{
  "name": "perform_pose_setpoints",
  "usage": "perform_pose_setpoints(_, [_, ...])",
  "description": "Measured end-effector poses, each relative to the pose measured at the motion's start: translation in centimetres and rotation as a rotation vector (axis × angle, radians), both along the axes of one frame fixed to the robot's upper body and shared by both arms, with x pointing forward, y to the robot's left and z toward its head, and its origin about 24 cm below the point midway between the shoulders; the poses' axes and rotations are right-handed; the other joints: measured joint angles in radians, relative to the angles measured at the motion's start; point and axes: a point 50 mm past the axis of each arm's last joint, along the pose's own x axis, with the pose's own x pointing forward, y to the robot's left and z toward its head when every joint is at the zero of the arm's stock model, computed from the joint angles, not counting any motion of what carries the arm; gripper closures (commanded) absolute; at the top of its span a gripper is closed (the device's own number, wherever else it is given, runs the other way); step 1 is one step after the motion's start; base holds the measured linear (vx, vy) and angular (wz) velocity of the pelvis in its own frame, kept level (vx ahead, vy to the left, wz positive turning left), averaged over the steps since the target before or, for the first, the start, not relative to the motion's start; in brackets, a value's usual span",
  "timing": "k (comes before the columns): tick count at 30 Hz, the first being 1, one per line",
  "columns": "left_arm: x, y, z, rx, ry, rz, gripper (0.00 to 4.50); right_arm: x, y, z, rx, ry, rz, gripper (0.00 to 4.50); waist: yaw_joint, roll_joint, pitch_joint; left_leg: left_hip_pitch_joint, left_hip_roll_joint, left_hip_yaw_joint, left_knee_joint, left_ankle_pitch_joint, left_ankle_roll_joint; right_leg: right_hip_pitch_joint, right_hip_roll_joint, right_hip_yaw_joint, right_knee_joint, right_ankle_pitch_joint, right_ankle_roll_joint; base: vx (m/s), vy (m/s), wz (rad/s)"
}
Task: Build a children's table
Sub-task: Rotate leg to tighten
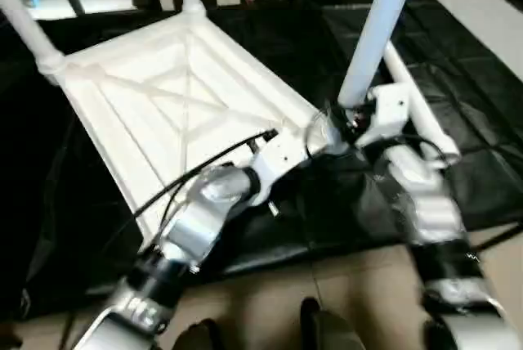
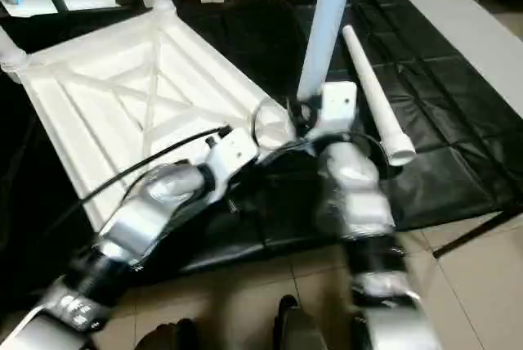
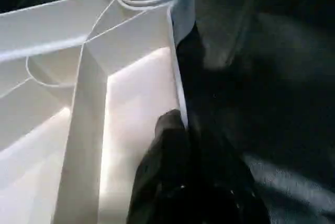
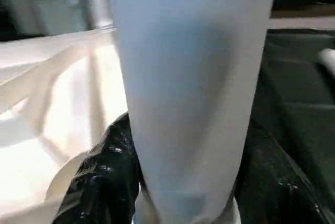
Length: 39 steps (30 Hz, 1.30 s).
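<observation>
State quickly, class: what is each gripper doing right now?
Left gripper: shut on the rim of the white plastic ribbed tabletop.
Right gripper: shut on the upright white tapered tube leg.

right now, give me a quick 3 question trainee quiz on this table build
1. True or false: the table top lies ribbed side up.
2. How many legs stand in corner sockets, counting the leg that the right hand grips? A) one B) three C) four
3. Where is the loose leg?

Key: 1 true. 2 B. 3 Lying on the black mat, on the robot's right of the top.
</observation>
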Motion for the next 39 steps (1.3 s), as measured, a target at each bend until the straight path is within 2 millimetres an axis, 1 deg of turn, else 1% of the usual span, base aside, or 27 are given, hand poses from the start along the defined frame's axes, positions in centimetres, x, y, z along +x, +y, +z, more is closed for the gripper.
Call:
perform_pose_setpoints(1, [-0.2, 0.6, 0.0, 0.009, -0.003, -0.033, 4.5, -0.6, -0.4, 0.1, -0.018, -0.005, 0.06, 1.86, 0.004, 0.001, 0.0, 0.0, 0.0, 0.001, -0.002, 0.0, 0.0, 0.0, 0.0, 0.0, 0.003, 0.005, -0.006, 0.0, 0.0, 0.0])
perform_pose_setpoints(3, [-0.8, 1.4, -0.1, 0.011, -0.001, -0.094, 4.5, -1.5, -1.1, 0.1, -0.045, 0.005, 0.148, 1.81, 0.012, 0.002, 0.0, 0.002, 0.001, 0.005, -0.004, 0.0, 0.0, -0.002, 0.0, 0.0, 0.01, 0.006, -0.006, 0.0, 0.0, 0.0])
perform_pose_setpoints(4, [-1.1, 1.8, -0.1, 0.016, 0.0, -0.134, 4.5, -2.2, -1.7, 0.2, -0.052, 0.016, 0.203, 1.67, 0.02, 0.005, 0.001, 0.003, 0.004, 0.008, -0.006, 0.0, 0.0, -0.002, 0.001, 0.001, 0.013, 0.006, -0.006, 0.0, 0.0, 0.0])
perform_pose_setpoints(5, [-1.3, 2.1, -0.1, 0.018, -0.001, -0.159, 4.5, -2.6, -1.9, 0.3, -0.054, 0.022, 0.243, 1.67, 0.026, 0.007, 0.001, 0.003, 0.008, 0.012, -0.009, 0.0, 0.0, -0.002, 0.001, 0.001, 0.013, 0.006, -0.006, 0.052, -0.052, 0.17])
perform_pose_setpoints(6, [-1.6, 2.2, -0.1, 0.018, -0.001, -0.183, 4.5, -3.1, -2.3, 0.5, -0.061, 0.028, 0.286, 1.43, 0.03, 0.009, 0.001, 0.002, 0.013, 0.015, -0.01, 0.0, 0.0, -0.002, 0.002, 0.001, 0.014, 0.007, -0.007, 0.059, -0.046, 0.16])
perform_pose_setpoints(7, [-1.8, 2.5, -0.1, 0.02, 0.003, -0.206, 4.5, -3.6, -2.6, 0.8, -0.071, 0.032, 0.328, 1.42, 0.033, 0.011, 0.001, 0.002, 0.016, 0.019, -0.01, 0.0, 0.0, -0.002, 0.002, 0.001, 0.017, 0.01, -0.007, 0.059, -0.046, 0.16])
perform_pose_setpoints(9, [-2.1, 2.8, 0.0, 0.014, 0.008, -0.229, 4.5, -4.4, -3.4, 1.5, -0.091, 0.04, 0.398, 1.41, 0.039, 0.015, 0.0, 0.002, 0.016, 0.022, -0.01, 0.0, 0.0, -0.002, 0.002, 0.003, 0.023, 0.014, -0.012, 0.062, -0.02, 0.13])
perform_pose_setpoints(10, [-2.4, 3.0, 0.0, 0.013, 0.013, -0.246, 4.5, -5.1, -4.2, 2.0, -0.118, 0.054, 0.442, 1.17, 0.044, 0.017, 0.0, 0.002, 0.016, 0.023, -0.009, 0.0, 0.0, -0.002, 0.001, 0.005, 0.027, 0.011, -0.008, 0.064, -0.014, 0.12])
perform_pose_setpoints(11, [-2.6, 3.2, 0.0, 0.013, 0.015, -0.256, 4.5, -5.5, -4.5, 2.2, -0.137, 0.066, 0.474, 1.04, 0.047, 0.017, 0.0, 0.002, 0.017, 0.023, -0.009, 0.001, 0.001, -0.002, 0.002, 0.004, 0.028, 0.008, -0.004, 0.072, -0.002, 0.06])
perform_pose_setpoints(13, [-2.9, 3.5, 0.1, 0.01, 0.022, -0.273, 4.5, -6.1, -5.2, 2.3, -0.164, 0.094, 0.512, 0.99, 0.051, 0.018, -0.001, 0.001, 0.017, 0.022, -0.009, 0.003, 0.005, -0.002, 0.003, 0.003, 0.029, 0.005, 0.002, 0.063, 0.004, -0.02])
perform_pose_setpoints(18, [-3.2, 4.1, 0.1, 0.009, 0.027, -0.294, 4.5, -6.5, -5.6, 2.2, -0.172, 0.134, 0.564, 0.96, 0.053, 0.019, -0.001, 0.0, 0.018, 0.022, -0.009, 0.003, 0.005, -0.003, 0.003, 0.002, 0.03, 0.0, 0.005, 0.01, 0.0, 0.0])
perform_pose_setpoints(25, [-3.4, 4.2, 0.0, 0.009, 0.033, -0.297, 4.5, -6.3, -5.4, 2.0, -0.145, 0.147, 0.605, 0.96, 0.053, 0.019, -0.001, 0.0, 0.017, 0.023, -0.007, 0.003, 0.005, -0.003, 0.001, 0.003, 0.03, 0.0, 0.006, 0.0, 0.0, 0.0])
perform_pose_setpoints(26, [-3.5, 4.3, 0.0, 0.009, 0.034, -0.295, 4.5, -6.1, -5.3, 2.1, -0.137, 0.144, 0.618, 1.13, 0.049, 0.019, -0.001, 0.0, 0.017, 0.023, -0.007, 0.003, 0.005, -0.003, 0.001, 0.004, 0.03, 0.0, 0.005, 0.0, 0.0, 0.0])
perform_pose_setpoints(27, [-3.5, 4.3, 0.0, 0.01, 0.035, -0.294, 4.5, -5.9, -5.2, 2.1, -0.132, 0.144, 0.627, 1.13, 0.048, 0.019, -0.001, 0.0, 0.017, 0.023, -0.007, 0.003, 0.005, -0.003, 0.001, 0.003, 0.031, 0.0, 0.005, 0.0, 0.0, 0.0])
perform_pose_setpoints(28, [-3.5, 4.3, 0.0, 0.01, 0.035, -0.295, 4.5, -5.8, -4.9, 2.1, -0.127, 0.142, 0.643, 1.13, 0.05, 0.019, -0.001, 0.0, 0.017, 0.023, -0.007, 0.003, 0.005, -0.003, 0.002, 0.003, 0.031, 0.0, 0.005, 0.0, 0.0, 0.0])
perform_pose_setpoints(31, [-3.6, 4.2, 0.0, 0.01, 0.034, -0.298, 4.5, -5.6, -4.6, 2.4, -0.127, 0.137, 0.67, 1.43, 0.052, 0.018, -0.001, 0.0, 0.017, 0.023, -0.007, 0.003, 0.005, -0.003, 0.002, 0.003, 0.031, 0.0, 0.005, 0.0, 0.0, 0.0])
perform_pose_setpoints(38, [-3.6, 4.2, 0.0, 0.01, 0.035, -0.3, 4.5, -5.8, -4.6, 2.4, -0.129, 0.145, 0.704, 2.0, 0.054, 0.019, -0.001, 0.0, 0.017, 0.023, -0.004, 0.003, 0.005, -0.003, 0.002, 0.003, 0.033, 0.0, 0.005, 0.0, 0.0, 0.0])
perform_pose_setpoints(39, [-3.6, 4.2, 0.0, 0.011, 0.035, -0.3, 4.5, -5.8, -4.6, 2.4, -0.129, 0.146, 0.705, 2.0, 0.054, 0.019, -0.001, -0.001, 0.017, 0.023, -0.004, 0.003, 0.005, -0.003, 0.001, 0.003, 0.033, 0.0, 0.005, 0.0, 0.0, 0.0])
